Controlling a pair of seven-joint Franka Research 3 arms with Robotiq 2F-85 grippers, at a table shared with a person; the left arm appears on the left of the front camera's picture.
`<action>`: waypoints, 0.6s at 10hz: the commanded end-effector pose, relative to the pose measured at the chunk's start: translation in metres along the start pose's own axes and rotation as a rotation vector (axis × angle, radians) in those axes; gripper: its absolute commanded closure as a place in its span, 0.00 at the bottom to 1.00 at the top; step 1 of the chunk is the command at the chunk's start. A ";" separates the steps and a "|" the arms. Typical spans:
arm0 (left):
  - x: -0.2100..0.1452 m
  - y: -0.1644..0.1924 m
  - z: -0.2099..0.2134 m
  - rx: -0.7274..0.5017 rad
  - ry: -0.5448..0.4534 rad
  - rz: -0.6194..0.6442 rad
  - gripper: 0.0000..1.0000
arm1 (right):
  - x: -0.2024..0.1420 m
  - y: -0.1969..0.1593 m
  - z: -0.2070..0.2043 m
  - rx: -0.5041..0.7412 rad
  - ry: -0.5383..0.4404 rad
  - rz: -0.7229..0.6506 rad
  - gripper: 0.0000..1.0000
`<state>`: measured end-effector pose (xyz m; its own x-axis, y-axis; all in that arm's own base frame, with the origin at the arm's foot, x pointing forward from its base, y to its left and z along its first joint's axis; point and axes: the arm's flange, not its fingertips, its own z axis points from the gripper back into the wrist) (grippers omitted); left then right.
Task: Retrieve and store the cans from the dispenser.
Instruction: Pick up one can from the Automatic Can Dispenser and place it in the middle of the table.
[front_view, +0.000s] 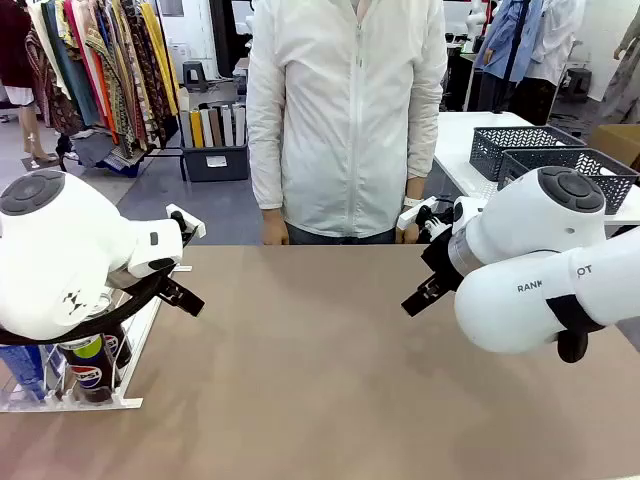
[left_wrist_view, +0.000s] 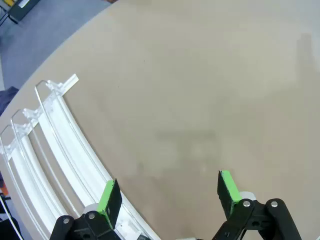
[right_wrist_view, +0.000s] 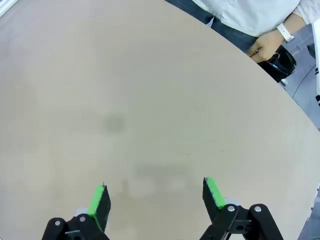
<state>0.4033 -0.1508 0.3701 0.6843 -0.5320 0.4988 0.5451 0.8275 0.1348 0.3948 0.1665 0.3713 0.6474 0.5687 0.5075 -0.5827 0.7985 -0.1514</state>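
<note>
The slim black Pepsi can with a lime-green band and silver top (front_view: 92, 372) sits beside a blue can (front_view: 22, 368) at the low, near end of the sloped white-and-clear plastic dispenser rack (front_view: 140, 338). That is below and behind our left pincer (left_wrist_view: 167, 192), back toward the arm's base. We judge these cans stiff but thin-walled and smooth. They are likely weighty if full and apt to slip or dent, so we would take one across the middle of its body, pads flat on opposite sides.

Our left pincer hangs with its green pads wide apart, holding nothing, over the bare brown tabletop (left_wrist_view: 210, 90). The rack's empty lanes curve just beside one finger, and the thin lane rails and the neighbouring can would crowd any approach.

Our right pincer (right_wrist_view: 156, 196) is likewise spread and empty, well apart from the rack. Beyond it a person's hand (right_wrist_view: 262, 46) is at the far table edge, and dark grey lattice baskets (front_view: 545, 150) sit farther off.
</note>
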 end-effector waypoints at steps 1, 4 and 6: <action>0.000 0.000 0.000 0.000 0.000 0.000 0.00 | 0.000 0.000 0.000 0.000 0.000 0.000 0.00; 0.000 0.000 0.000 0.000 0.000 0.000 0.00 | 0.000 0.000 0.000 0.000 0.000 0.000 0.00; 0.000 0.000 0.000 0.000 0.000 0.000 0.00 | 0.000 0.000 0.000 0.000 0.000 0.000 0.00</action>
<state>0.4033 -0.1508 0.3701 0.6846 -0.5314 0.4989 0.5446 0.8278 0.1344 0.3947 0.1666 0.3713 0.6473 0.5688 0.5074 -0.5827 0.7984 -0.1516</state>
